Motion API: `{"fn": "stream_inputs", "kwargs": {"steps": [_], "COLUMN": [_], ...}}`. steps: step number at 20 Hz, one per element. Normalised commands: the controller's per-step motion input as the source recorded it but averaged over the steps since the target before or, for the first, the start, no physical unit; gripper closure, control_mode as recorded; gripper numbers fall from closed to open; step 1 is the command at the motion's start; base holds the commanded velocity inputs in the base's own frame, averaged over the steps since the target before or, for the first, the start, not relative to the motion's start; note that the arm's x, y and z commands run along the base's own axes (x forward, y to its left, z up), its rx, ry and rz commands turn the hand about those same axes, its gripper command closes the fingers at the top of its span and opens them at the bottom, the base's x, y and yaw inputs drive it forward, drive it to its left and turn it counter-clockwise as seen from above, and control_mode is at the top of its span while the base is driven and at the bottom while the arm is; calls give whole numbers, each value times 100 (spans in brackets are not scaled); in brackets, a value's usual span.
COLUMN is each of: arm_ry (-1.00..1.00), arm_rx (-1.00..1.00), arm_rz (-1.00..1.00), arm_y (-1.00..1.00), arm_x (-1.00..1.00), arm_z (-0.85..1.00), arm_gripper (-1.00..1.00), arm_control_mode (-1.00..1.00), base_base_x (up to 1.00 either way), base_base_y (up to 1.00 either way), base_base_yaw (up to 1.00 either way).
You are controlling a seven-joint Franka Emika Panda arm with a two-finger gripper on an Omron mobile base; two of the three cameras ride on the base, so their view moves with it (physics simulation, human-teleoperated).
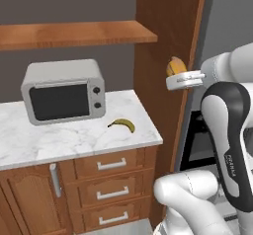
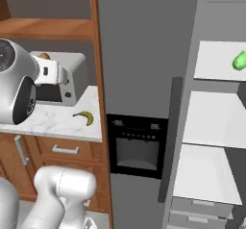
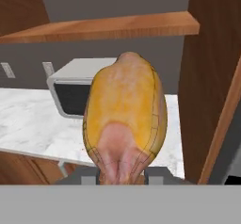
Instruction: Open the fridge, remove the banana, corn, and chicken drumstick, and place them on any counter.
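Gripper (image 1: pixel 174 76), left base view: closed on orange-brown chicken drumstick (image 1: pixel 174 66), held high beside the wooden panel; curved yellow banana (image 1: pixel 122 124) lies on white marble counter (image 1: pixel 59 140). Right base view: green corn (image 2: pixel 239 61) on white fridge shelf (image 2: pixel 216 62). Hand view: drumstick (image 3: pixel 125 110) pinched at its narrow end.

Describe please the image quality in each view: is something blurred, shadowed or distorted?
Left base view: even, flat light; the banana casts only a faint shadow on the counter. Right base view: soft and slightly blurred; the corn looks fuzzy on its shelf in the fridge. Hand view: the chicken drumstick looms large from closeness, with faint mesh lines on its skin.
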Motion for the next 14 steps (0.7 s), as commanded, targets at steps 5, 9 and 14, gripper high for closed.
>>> {"fn": "stream_inputs", "kwargs": {"steps": [5, 9, 14], "arm_ry": [0, 0, 0], "arm_rx": [0, 0, 0], "arm_rz": [0, 0, 0], "arm_y": [0, 0, 0], "arm_x": [0, 0, 0], "arm_z": [0, 0, 0], "arm_gripper": [100, 100, 100], "arm_control_mode": [100, 100, 100], "base_base_x": [0, 0, 25], "base_base_y": [66, 51, 40], "base_base_yaw": [0, 0, 0]}}
